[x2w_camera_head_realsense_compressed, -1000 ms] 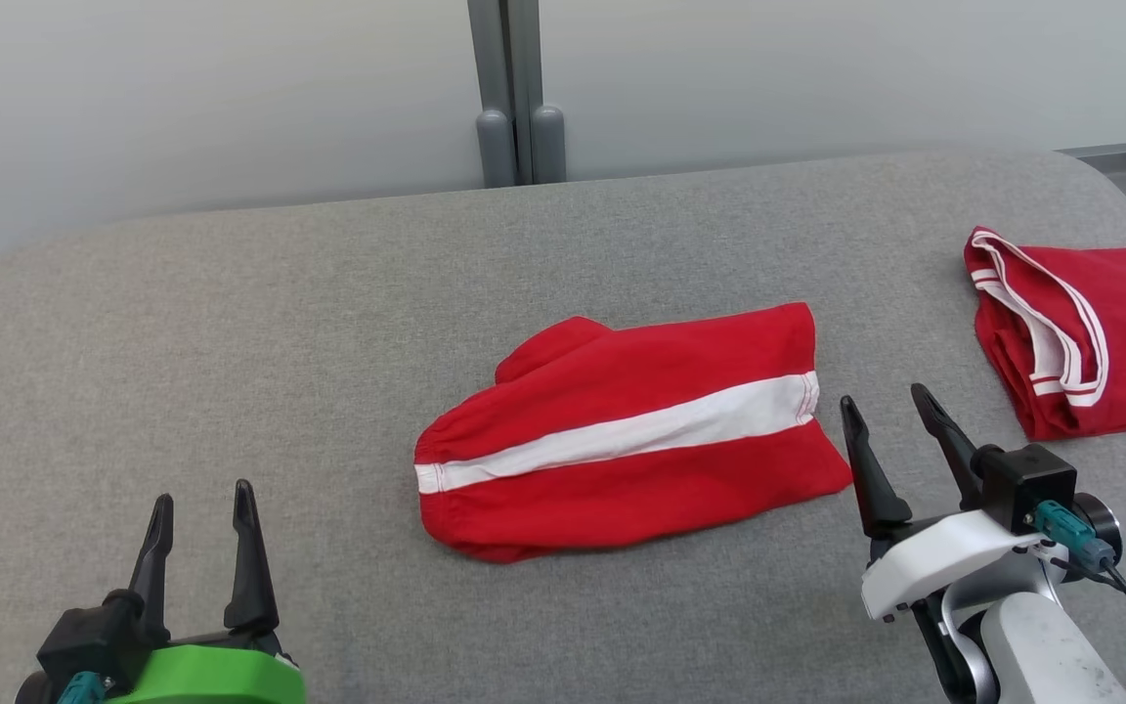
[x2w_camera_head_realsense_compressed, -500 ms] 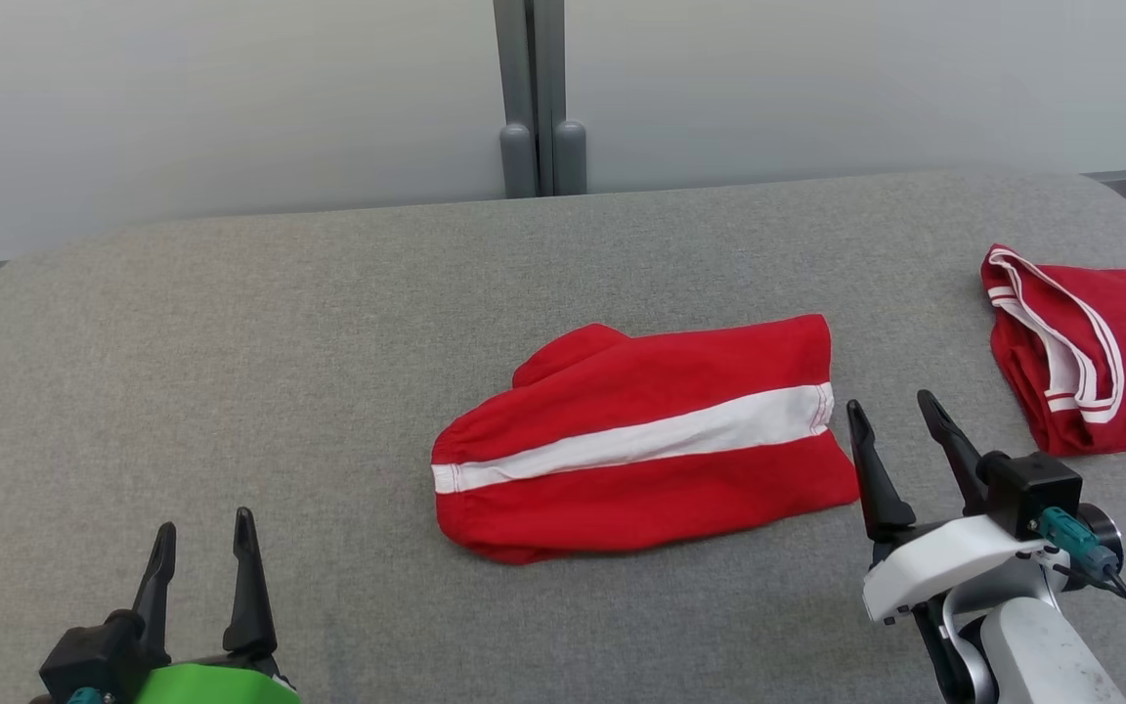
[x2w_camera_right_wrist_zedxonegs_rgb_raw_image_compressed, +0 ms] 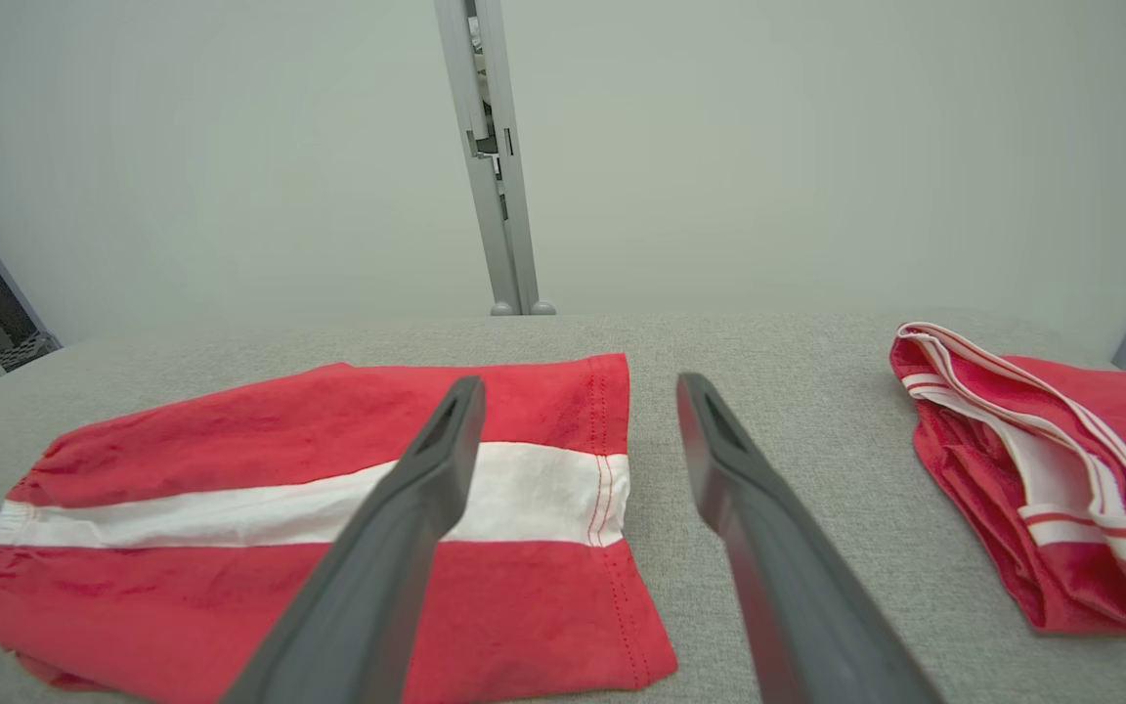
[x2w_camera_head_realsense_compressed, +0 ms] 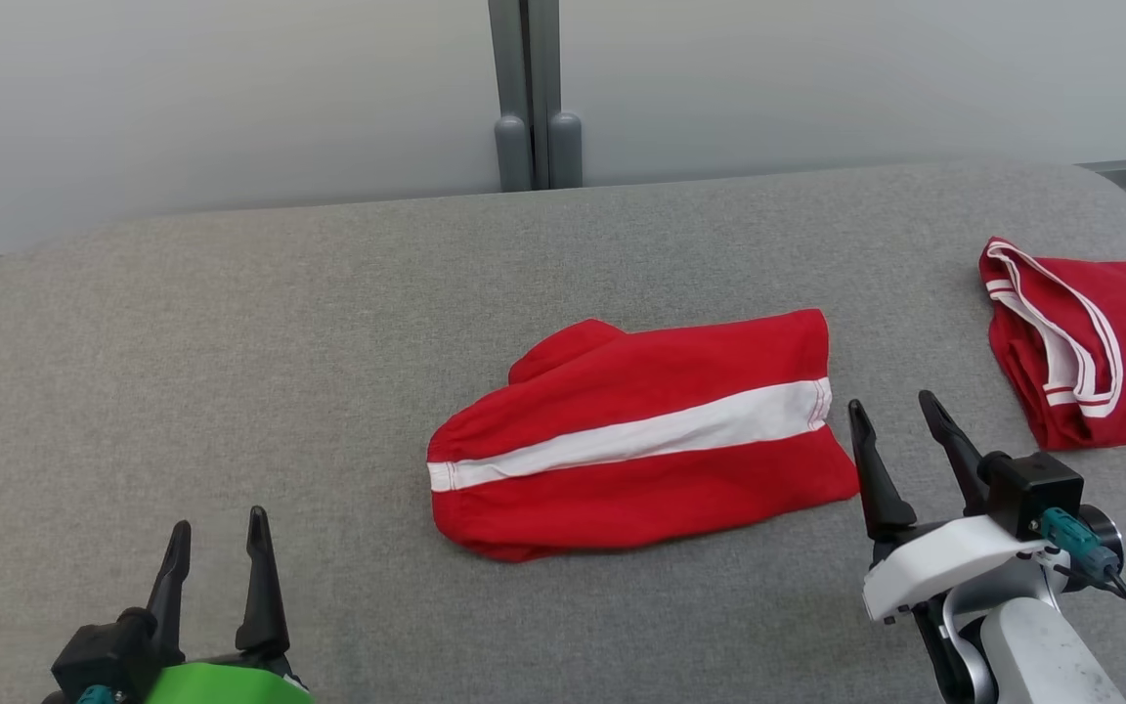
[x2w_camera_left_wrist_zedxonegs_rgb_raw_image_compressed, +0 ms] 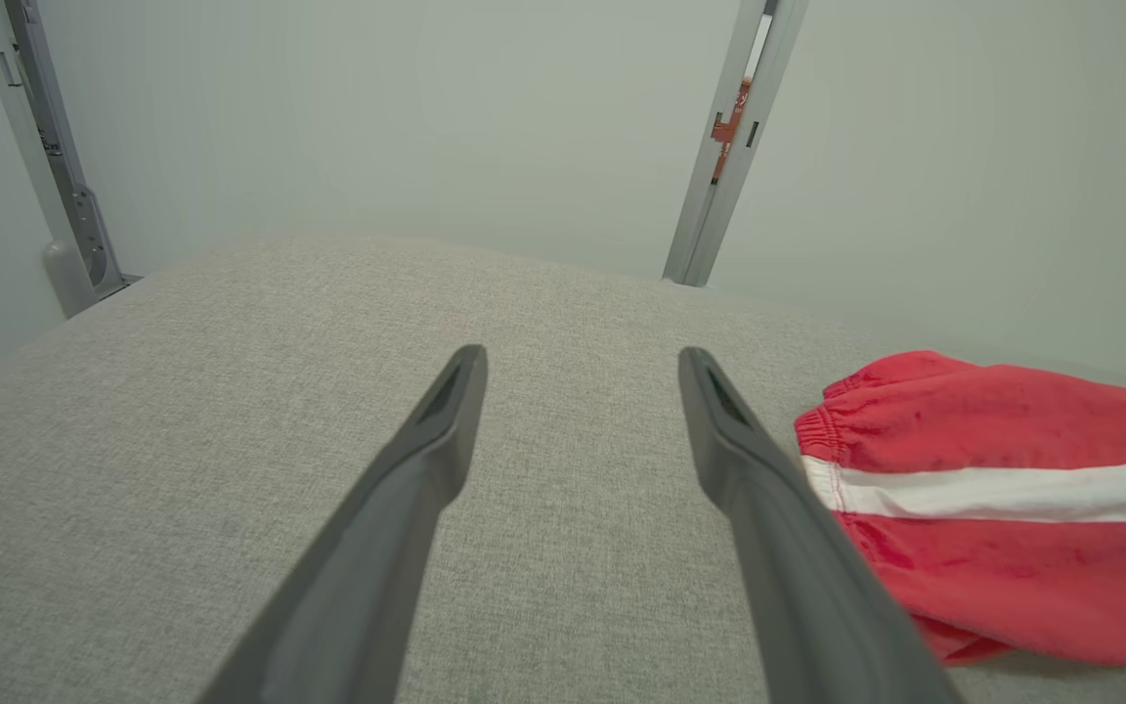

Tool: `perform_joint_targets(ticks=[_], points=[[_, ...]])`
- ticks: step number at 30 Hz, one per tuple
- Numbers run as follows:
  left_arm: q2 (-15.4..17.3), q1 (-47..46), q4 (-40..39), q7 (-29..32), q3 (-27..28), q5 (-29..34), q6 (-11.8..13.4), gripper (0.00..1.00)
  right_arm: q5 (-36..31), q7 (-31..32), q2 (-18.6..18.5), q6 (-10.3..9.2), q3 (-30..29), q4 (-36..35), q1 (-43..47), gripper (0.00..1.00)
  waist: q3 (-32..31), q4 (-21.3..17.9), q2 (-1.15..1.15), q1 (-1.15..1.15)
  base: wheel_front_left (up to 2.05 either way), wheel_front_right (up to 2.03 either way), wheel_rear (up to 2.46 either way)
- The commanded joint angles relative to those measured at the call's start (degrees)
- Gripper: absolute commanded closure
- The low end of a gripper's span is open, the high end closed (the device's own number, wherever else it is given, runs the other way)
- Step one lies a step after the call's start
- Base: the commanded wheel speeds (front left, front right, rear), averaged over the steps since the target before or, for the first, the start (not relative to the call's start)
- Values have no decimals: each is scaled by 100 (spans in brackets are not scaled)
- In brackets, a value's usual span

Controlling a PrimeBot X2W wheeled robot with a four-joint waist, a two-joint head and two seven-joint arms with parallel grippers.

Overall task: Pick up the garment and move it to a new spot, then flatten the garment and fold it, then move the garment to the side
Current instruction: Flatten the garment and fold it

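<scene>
The garment [x2w_camera_head_realsense_compressed: 636, 435] is a red piece with a white stripe, folded and lying flat in the middle of the grey table; it also shows as the garment [x2w_camera_right_wrist_zedxonegs_rgb_raw_image_compressed: 328, 528] in the right wrist view and the garment [x2w_camera_left_wrist_zedxonegs_rgb_raw_image_compressed: 993, 528] at the right of the left wrist view. My right gripper [x2w_camera_head_realsense_compressed: 890, 406] stands open just off its right edge, nothing between its fingers. My left gripper [x2w_camera_head_realsense_compressed: 218, 523] is open near the front left, well apart from the cloth. Open too are the left gripper [x2w_camera_left_wrist_zedxonegs_rgb_raw_image_compressed: 583, 360] and the right gripper [x2w_camera_right_wrist_zedxonegs_rgb_raw_image_compressed: 580, 391] in their own wrist views.
A second red garment [x2w_camera_head_realsense_compressed: 1086, 342] with white trim and lettering lies folded at the table's right edge, also seen as that garment [x2w_camera_right_wrist_zedxonegs_rgb_raw_image_compressed: 1042, 479]. The grey table [x2w_camera_head_realsense_compressed: 231, 372] has bare cloth on its left half. A pale wall with a grey post [x2w_camera_head_realsense_compressed: 529, 98] stands behind.
The head camera has shifted a little, so the whole picture moved. The left gripper sits slightly lower and to the right. The garment and right gripper hold their places.
</scene>
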Motion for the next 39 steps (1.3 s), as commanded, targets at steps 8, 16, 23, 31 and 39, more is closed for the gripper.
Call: perform_joint_targets(ticks=[8,16,23,31,39], points=[[-1,-531,782,69,-819,-396,-95,0,80,394,-112,-9,-13,77,-278,0,175,21,0,0,0,0,0],[12,-1603,1707,782,-1954,-974,-131,0,774,1416,-422,-9,428,726,-963,0,434,-9,0,0,0,0,0],[19,-2157,2137,913,-2472,-1382,-132,0,1187,1588,-742,-9,843,1366,-1554,0,617,4,0,0,0,0,0],[19,-2511,2679,941,-2441,-1432,62,0,1486,1410,-907,-9,1137,1875,-1949,0,771,42,0,0,0,0,0],[36,-2646,2858,1063,-2514,-1652,-37,0,1815,1353,-935,-9,1446,2139,-2158,0,885,49,0,0,0,0,0]])
